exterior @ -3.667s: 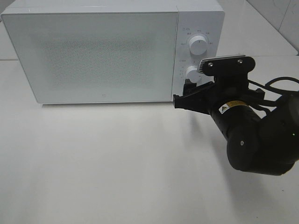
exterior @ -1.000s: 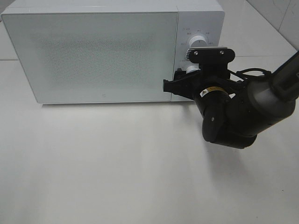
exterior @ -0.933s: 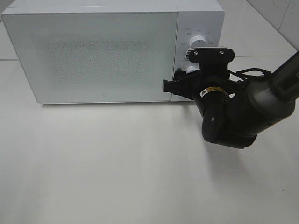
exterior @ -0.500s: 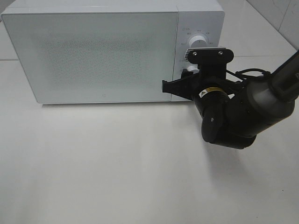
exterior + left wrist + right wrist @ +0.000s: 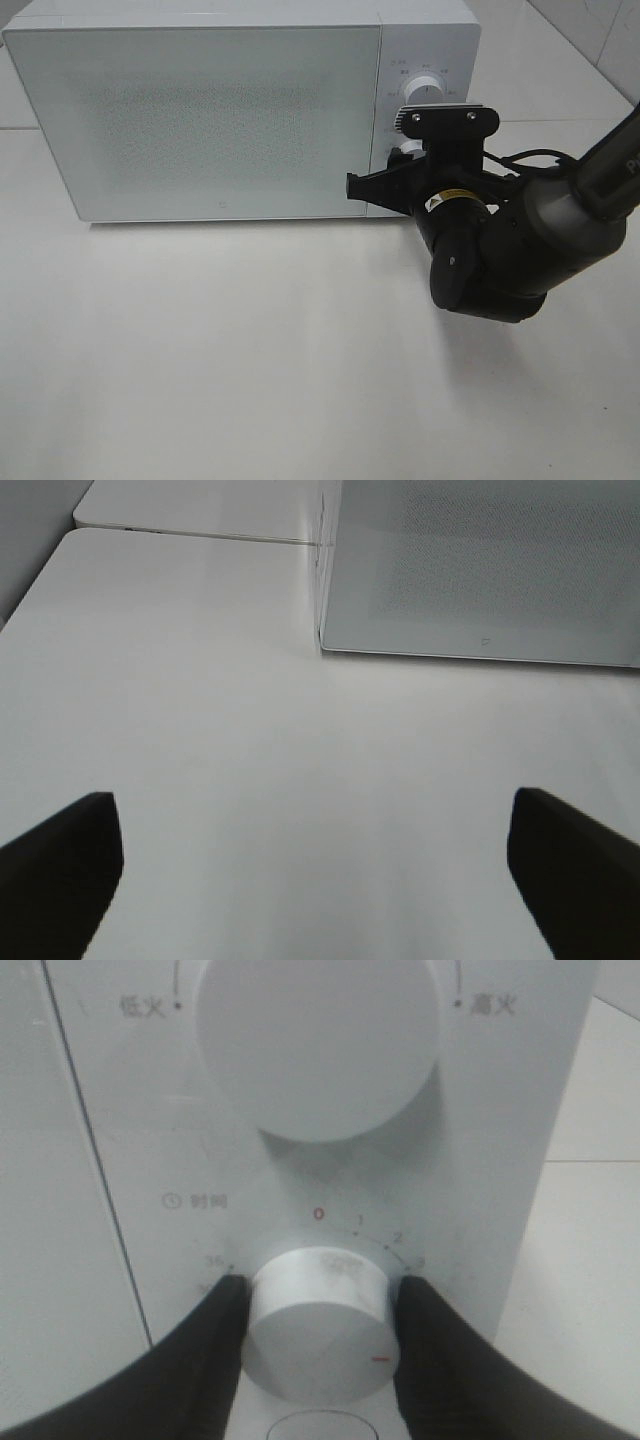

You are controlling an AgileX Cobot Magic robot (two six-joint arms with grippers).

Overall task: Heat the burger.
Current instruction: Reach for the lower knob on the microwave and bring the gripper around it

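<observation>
The burger is hidden; the white microwave [image 5: 200, 110] stands with its door shut. My right gripper [image 5: 318, 1322] is shut on the lower timer knob [image 5: 320, 1305], one black finger [image 5: 205, 1355] pressing each side of it. From the high camera, the right arm reaches to the control panel and the right gripper [image 5: 400, 170] covers most of that timer knob [image 5: 408, 150]. My left gripper [image 5: 315, 855] is open and holds nothing, low over the bare table in front of the microwave [image 5: 480, 570].
The upper power knob [image 5: 318, 1045] sits just above the gripped one, and the same power knob [image 5: 424, 92] shows above the right wrist. The white table [image 5: 220, 350] spreads in front of the microwave. A table seam [image 5: 200, 535] runs behind its left side.
The right arm came in from the right to the control panel, and within the last second its jaws closed onto the timer knob. The microwave door stayed shut.
</observation>
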